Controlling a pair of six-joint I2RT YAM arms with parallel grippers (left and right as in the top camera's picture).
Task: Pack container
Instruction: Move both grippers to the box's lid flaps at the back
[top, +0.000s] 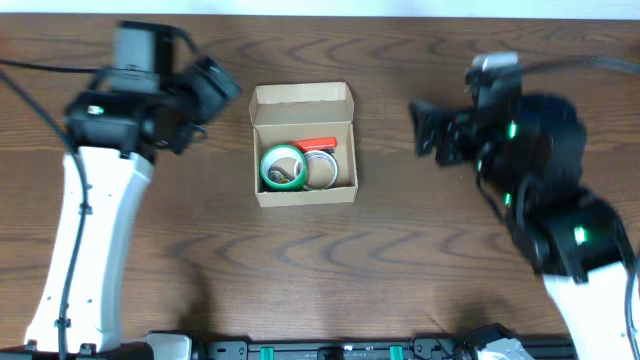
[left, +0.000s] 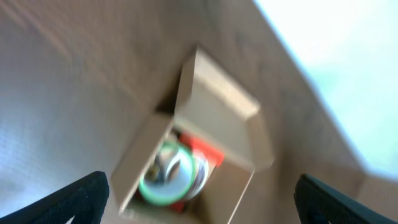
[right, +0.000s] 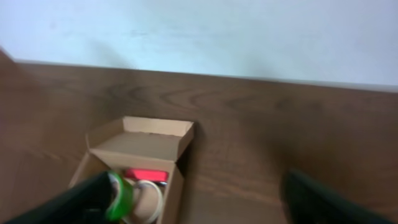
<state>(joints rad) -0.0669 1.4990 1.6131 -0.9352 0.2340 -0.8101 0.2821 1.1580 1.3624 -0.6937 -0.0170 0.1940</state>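
Box (top: 305, 196), mid-table between the arms, lid flap (top: 300, 103) up, holding a green tape roll (top: 283, 167), white roll (top: 322, 168) and red item (top: 318, 142). Left gripper (top: 212, 88) and right gripper (top: 428, 130) are spread, empty, well apart from it. Closing likely calls for an even push behind the flap.

container (top: 300, 196) on table (top: 300, 270), lid flap (top: 302, 103) at back — tape rolls (top: 284, 152) inside
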